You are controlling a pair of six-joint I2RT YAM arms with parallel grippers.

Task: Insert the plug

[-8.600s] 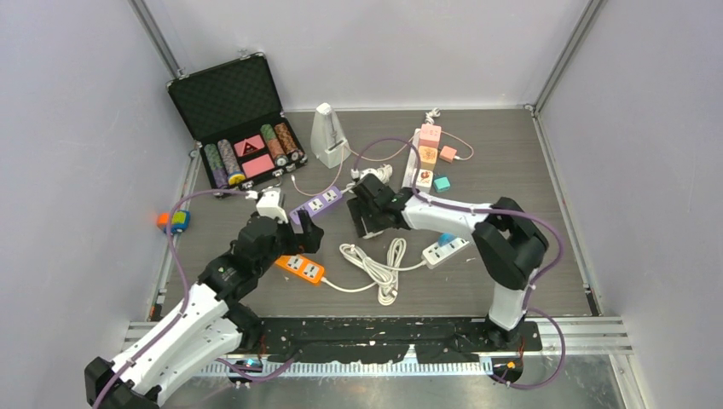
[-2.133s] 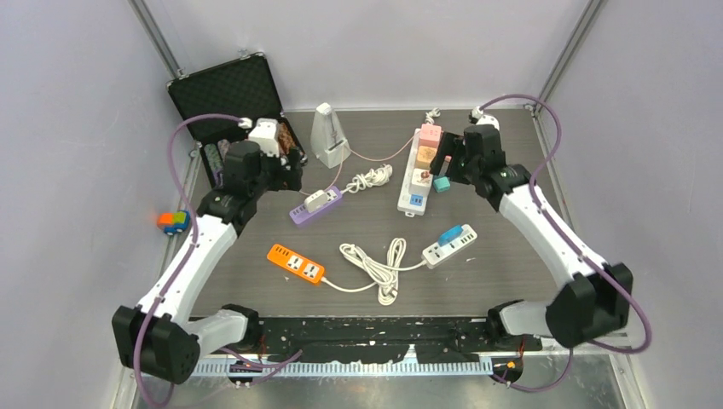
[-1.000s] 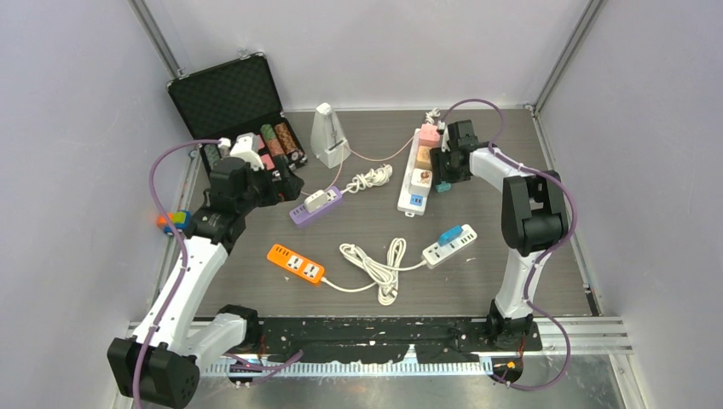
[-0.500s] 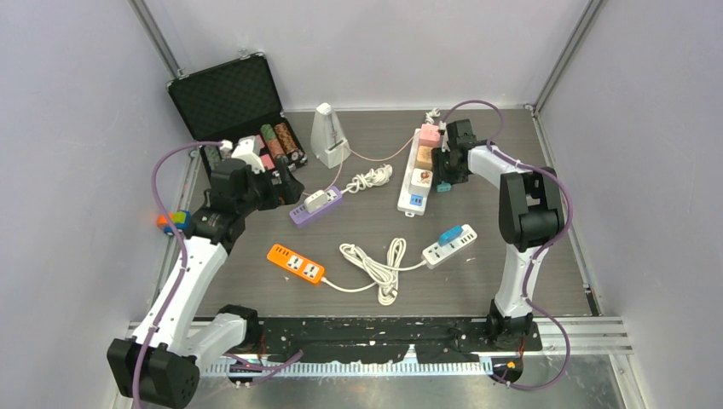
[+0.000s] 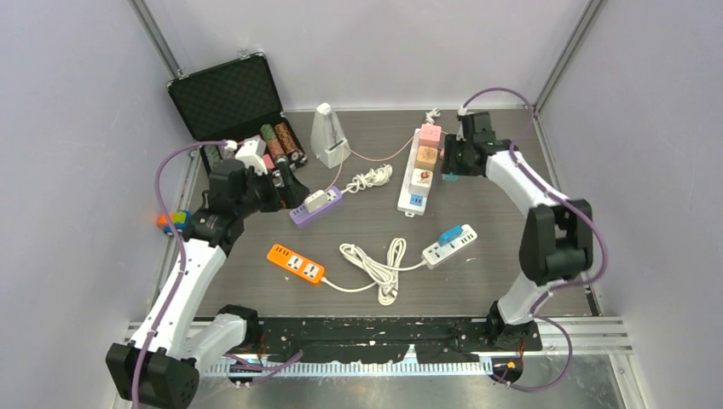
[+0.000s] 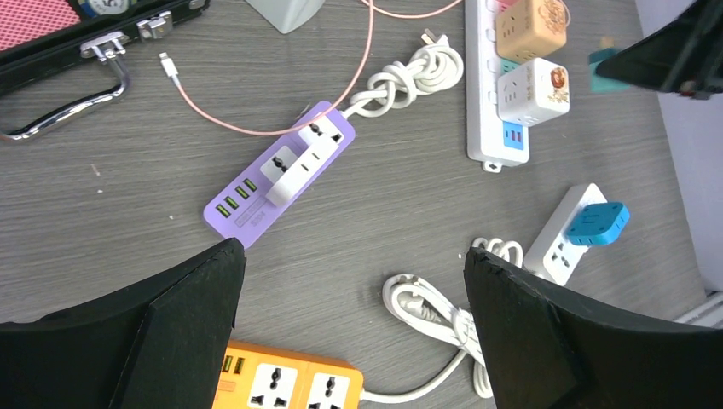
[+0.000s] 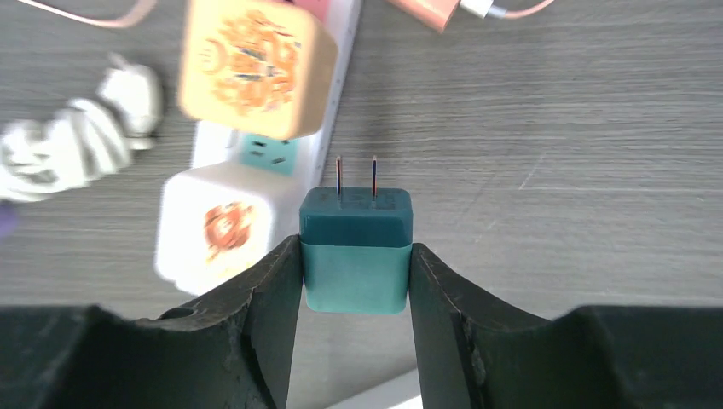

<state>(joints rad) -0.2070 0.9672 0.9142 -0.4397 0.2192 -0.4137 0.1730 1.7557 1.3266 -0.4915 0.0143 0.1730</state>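
My right gripper is shut on a teal cube plug, its two prongs pointing away from me. It hangs just right of the long white power strip, which carries a tan cube and a white cube, with a bare teal socket between them. In the top view the right gripper is beside the strip. My left gripper is open and empty, high over the purple strip.
An orange strip, a coiled white cord and a small white strip with a blue plug lie near the front. An open black case and a metronome stand at the back. A salmon plug lies beyond the strip.
My right gripper has risen from the table with the teal plug, and its elbow has swung out to the right. The left arm has risen and moved toward the back.
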